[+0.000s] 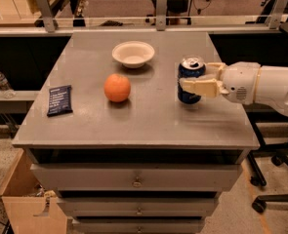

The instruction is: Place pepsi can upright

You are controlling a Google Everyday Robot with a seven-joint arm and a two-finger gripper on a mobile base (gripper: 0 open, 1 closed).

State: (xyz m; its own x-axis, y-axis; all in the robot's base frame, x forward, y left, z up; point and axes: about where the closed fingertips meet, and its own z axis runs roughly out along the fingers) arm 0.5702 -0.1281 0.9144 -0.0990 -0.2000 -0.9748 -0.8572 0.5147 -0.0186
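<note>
The pepsi can (187, 71) is blue with a silver top and stands upright at the right side of the grey table (133, 116); its base looks to be on or just above the surface. My gripper (194, 75) reaches in from the right on a white arm. Its cream fingers are around the can, one finger (198, 87) across the can's front and the other behind it, shut on the can.
An orange (117, 87) sits at the table's middle left. A white bowl (133, 53) is behind it. A flat dark blue snack-bar wrapper (60, 100) lies near the left edge. A rail with posts runs behind the table. An open cardboard box (21, 204) is on the floor at left.
</note>
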